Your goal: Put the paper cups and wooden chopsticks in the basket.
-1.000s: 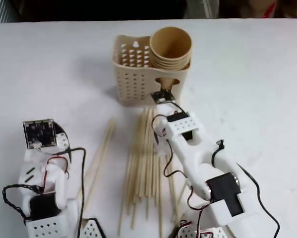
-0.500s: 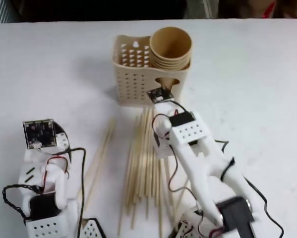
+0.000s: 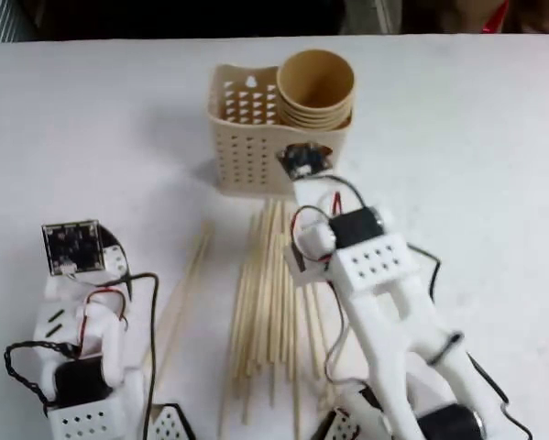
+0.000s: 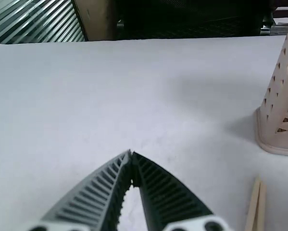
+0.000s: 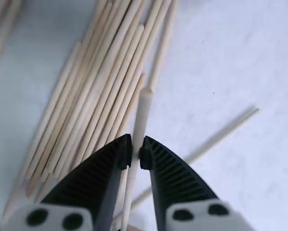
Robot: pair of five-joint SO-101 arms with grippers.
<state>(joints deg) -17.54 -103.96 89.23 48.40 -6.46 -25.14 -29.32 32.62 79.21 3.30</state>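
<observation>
Right arm has shifted lower right in high view; right jaws grip one chopstick (image 5: 143, 103), parallel to pile (image 3: 265, 293), basket (image 3: 247, 156) just above. Left jaws closed, empty.

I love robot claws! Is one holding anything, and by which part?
The right gripper pinches one wooden chopstick, a little back from its end. The left gripper is shut, holding nothing.

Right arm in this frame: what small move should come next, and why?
Probably a short lift, straight up. The right end effector is shut on one chopstick at the edge of the pile on the table. Raising it first should free it from the others before it is carried to the basket, where the cups already sit.
</observation>
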